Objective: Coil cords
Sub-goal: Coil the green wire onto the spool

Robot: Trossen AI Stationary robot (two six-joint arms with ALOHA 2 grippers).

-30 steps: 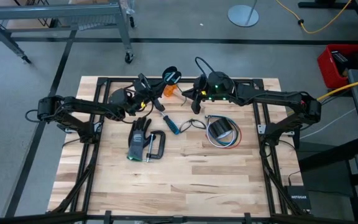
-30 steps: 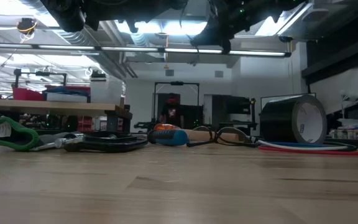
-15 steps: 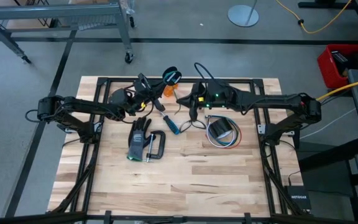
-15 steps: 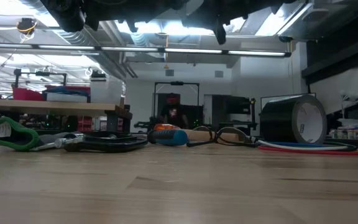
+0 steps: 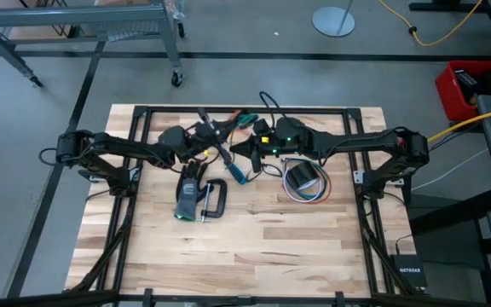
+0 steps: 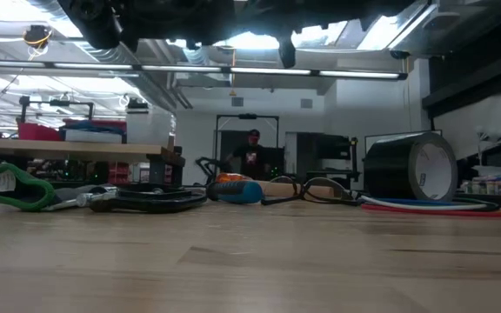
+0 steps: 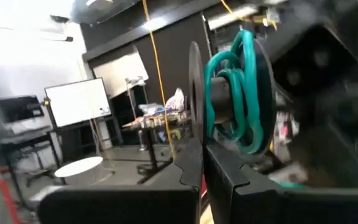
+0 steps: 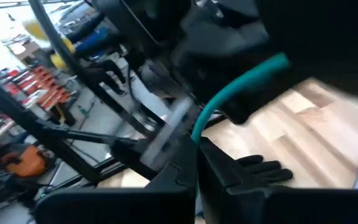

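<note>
Plainly the teal-green cord (image 7: 241, 93) is light and floppy: its loops are wound on a black reel pinched in the left gripper (image 5: 214, 130) above the table's far middle, while the right gripper (image 5: 244, 147) clenches its free end (image 8: 238, 84), the best place to steer from.

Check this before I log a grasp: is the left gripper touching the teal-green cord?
Not directly. The left wrist view shows the left gripper shut on the rim of a black reel, the cord's coils wound around its hub.

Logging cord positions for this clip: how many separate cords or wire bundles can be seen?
2. The teal cord is held up between both grippers; the wire bundle circles the tape roll. Arms may hide more.
</note>
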